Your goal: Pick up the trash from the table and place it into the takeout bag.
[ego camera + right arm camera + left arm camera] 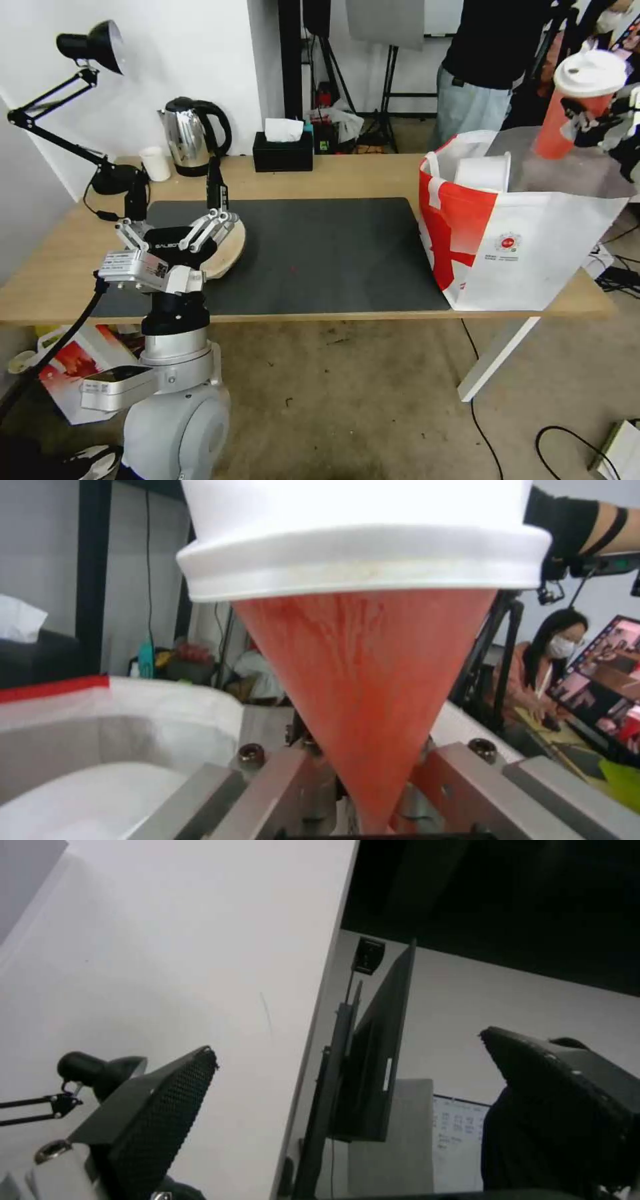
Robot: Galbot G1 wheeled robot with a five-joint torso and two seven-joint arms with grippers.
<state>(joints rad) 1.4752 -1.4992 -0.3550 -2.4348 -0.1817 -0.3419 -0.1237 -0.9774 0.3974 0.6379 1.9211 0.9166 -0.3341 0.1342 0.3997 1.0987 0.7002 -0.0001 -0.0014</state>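
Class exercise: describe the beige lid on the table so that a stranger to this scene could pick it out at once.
Start at the dark grey mat on the long wooden table. At its left end the left end effector hangs over a shallow round beige lid. It is the one flat disc there; the kettle and small white cup behind stand upright.

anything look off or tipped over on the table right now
Nothing spilled. The beige lid sits flat on the mat under the left gripper. The right gripper holds the red cup, leaning, over the takeout bag.
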